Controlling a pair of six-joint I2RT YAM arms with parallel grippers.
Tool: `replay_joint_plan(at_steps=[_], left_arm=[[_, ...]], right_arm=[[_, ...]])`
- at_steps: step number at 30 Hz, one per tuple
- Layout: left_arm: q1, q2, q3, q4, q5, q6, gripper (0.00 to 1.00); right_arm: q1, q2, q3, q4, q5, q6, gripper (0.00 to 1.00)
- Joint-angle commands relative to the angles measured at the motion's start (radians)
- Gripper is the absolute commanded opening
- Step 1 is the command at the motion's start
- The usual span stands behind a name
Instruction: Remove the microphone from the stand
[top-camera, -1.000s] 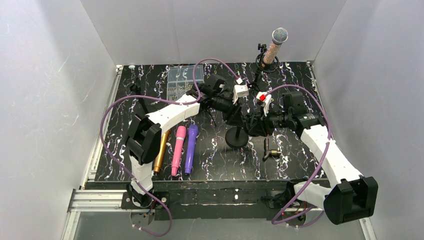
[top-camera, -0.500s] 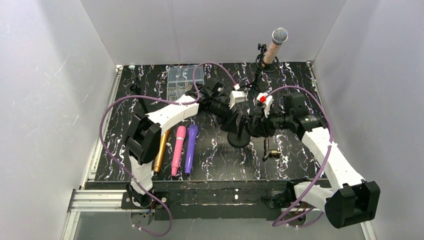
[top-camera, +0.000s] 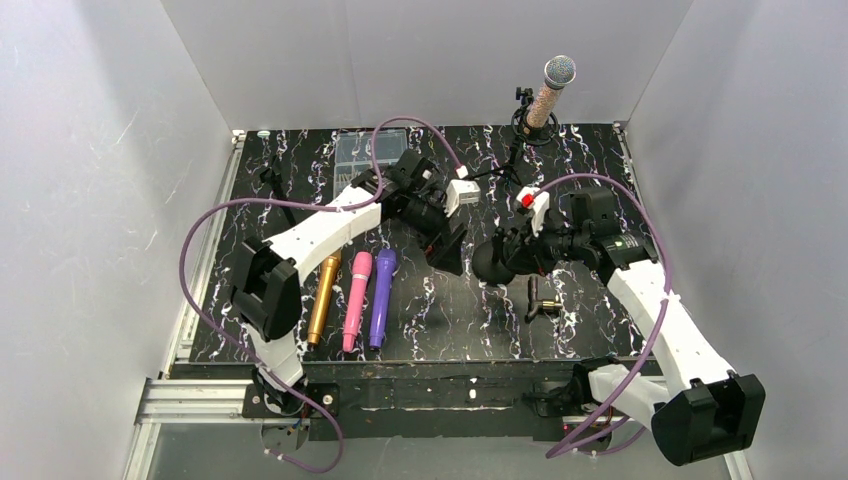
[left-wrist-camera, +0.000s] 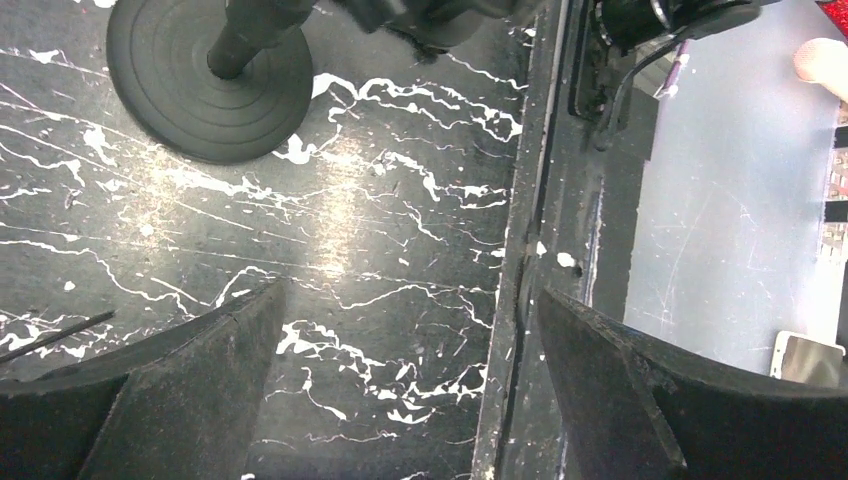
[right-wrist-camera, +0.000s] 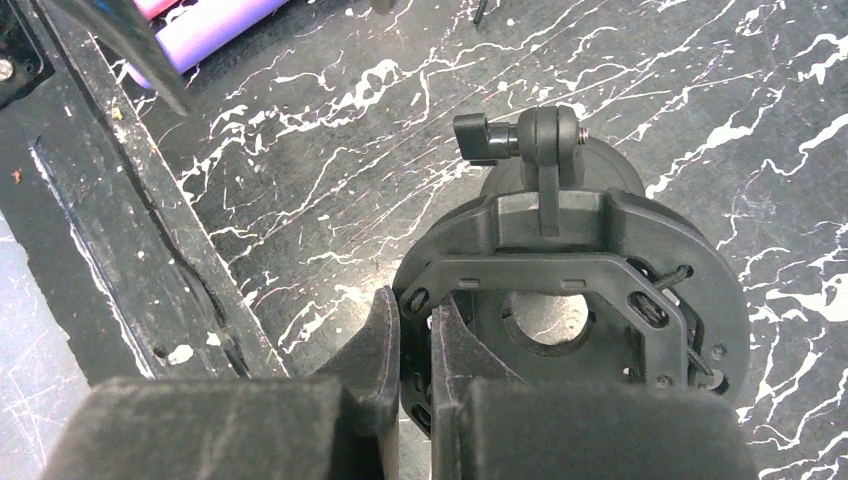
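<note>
A black stand (top-camera: 488, 262) with a round base (left-wrist-camera: 210, 80) stands mid-table. Its shock-mount ring (right-wrist-camera: 560, 290) shows an empty centre hole. My right gripper (right-wrist-camera: 418, 310) is shut on the left rim of that ring, also seen from above (top-camera: 510, 250). My left gripper (left-wrist-camera: 410, 330) is open with only bare tabletop between its fingers. It hangs just left of the stand (top-camera: 447, 250). A microphone (top-camera: 548, 95) with a silver mesh head and a rose body sits tilted in a second stand at the back.
Gold (top-camera: 322, 298), pink (top-camera: 357, 300) and purple (top-camera: 381, 297) microphones lie side by side at the front left. A clear parts box (top-camera: 365, 155) sits at the back left. A small black fitting (top-camera: 540, 300) lies near the right arm. The table's front edge (left-wrist-camera: 510, 300) runs clear of my left gripper.
My left gripper has opened wide and drawn back to the left, away from the stand. My right gripper has closed tighter on the mount ring, and the stand has shifted slightly right.
</note>
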Motion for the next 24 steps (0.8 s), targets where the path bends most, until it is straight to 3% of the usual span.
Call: replay_joint_plan(at_steps=[1, 8, 14, 24], left_arm=[[-0.002, -0.119, 0.065, -0.159, 0.064, 0.044, 0.98], [-0.001, -0.178, 0.092, -0.212, 0.051, 0.050, 0.98], [0.000, -0.224, 0.130, -0.280, -0.050, 0.065, 0.98], [-0.001, -0.336, 0.100, -0.369, -0.242, 0.082, 0.98]], right_arm=[[0.000, -0.065, 0.063, 0.061, 0.027, 0.003, 0.01], [-0.004, -0.090, 0.095, 0.056, 0.092, 0.035, 0.01], [-0.048, -0.113, 0.093, 0.084, 0.144, 0.081, 0.01], [-0.250, -0.185, 0.050, 0.157, 0.173, 0.158, 0.01]])
